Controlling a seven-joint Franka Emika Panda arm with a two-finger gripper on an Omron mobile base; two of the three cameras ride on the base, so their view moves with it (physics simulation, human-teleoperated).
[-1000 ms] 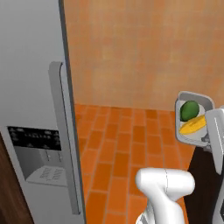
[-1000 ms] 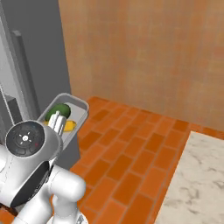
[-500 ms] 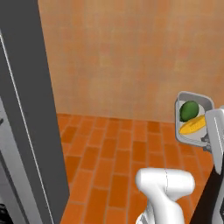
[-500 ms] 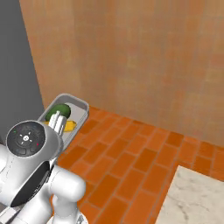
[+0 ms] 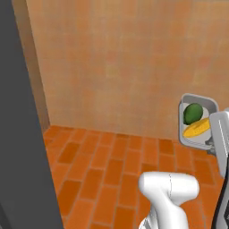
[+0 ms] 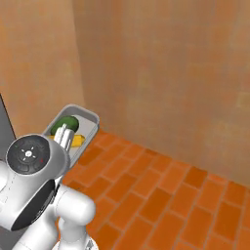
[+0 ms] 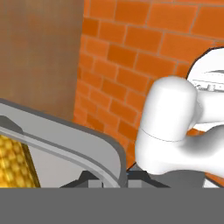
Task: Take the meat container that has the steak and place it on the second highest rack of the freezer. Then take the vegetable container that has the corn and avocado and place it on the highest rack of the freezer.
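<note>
The shallow grey rectangular vegetable container [image 5: 198,120] is held aloft at the end of the white arm, above the orange brick floor [image 5: 112,170] and before the tan wall [image 6: 161,68]. The two-finger gripper [image 7: 107,178] is clamped tight on the container's rim. Inside lie the round dark-green avocado [image 5: 193,112] and, just beside it, the slim yellow-orange corn cob [image 5: 197,129]. A dark grey freezer panel [image 5: 20,134] stands at the left edge of the left base view.

A rendered home kitchen: orange brick-tile floor [image 5: 107,165] meets a tan wall [image 5: 116,62], beside the freezer [image 5: 20,134].
</note>
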